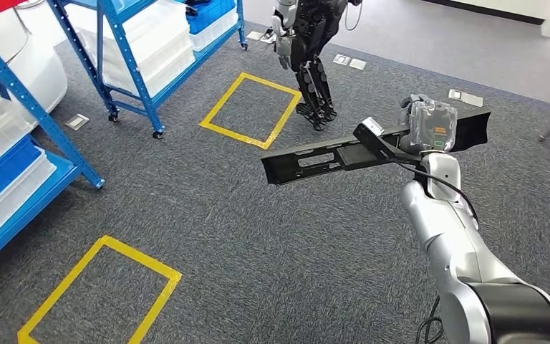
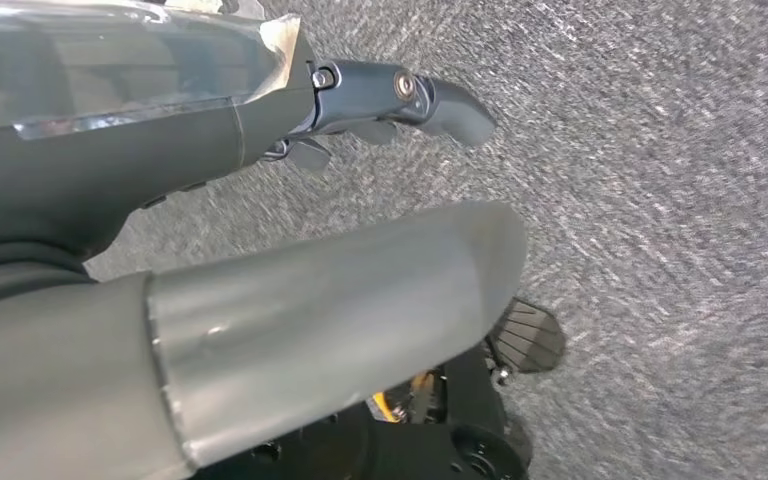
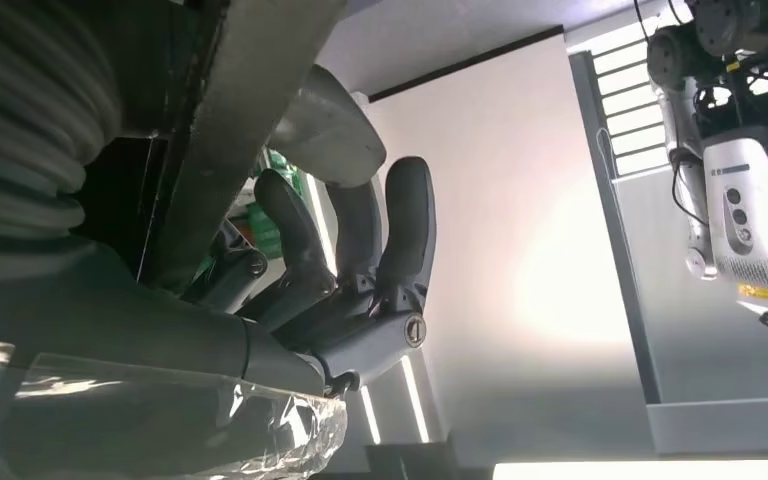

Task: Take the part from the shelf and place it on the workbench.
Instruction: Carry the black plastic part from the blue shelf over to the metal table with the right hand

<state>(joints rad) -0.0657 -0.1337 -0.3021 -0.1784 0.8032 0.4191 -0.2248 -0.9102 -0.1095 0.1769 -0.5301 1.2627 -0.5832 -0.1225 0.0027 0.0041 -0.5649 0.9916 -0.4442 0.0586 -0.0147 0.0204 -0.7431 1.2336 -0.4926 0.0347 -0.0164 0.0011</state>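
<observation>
1. The right robot hand (image 1: 430,125) is clamped on a long black plastic part (image 1: 329,156), carrying it level in the air above the grey carpet (image 1: 258,236).
2. In the right wrist view the dark fingers (image 3: 360,270) wrap around the part's edge (image 3: 250,110), so the hold looks firm.
3. The part is off the blue shelf (image 1: 14,143), which stands well apart from the part, past the yellow floor square (image 1: 247,111); the pick-up step appears done.
4. The left robot hand (image 2: 390,95) hangs over the carpet; its fingers seem open with nothing in them, though the blurred view makes this uncertain.
5. Another humanoid robot (image 1: 308,57) stands beyond the part, just past the yellow floor square.
6. What is left, as I judge it: reaching the worktop, lowering the part flat onto it, and letting go. The task is roughly at its midpoint, in the carrying stage.
</observation>
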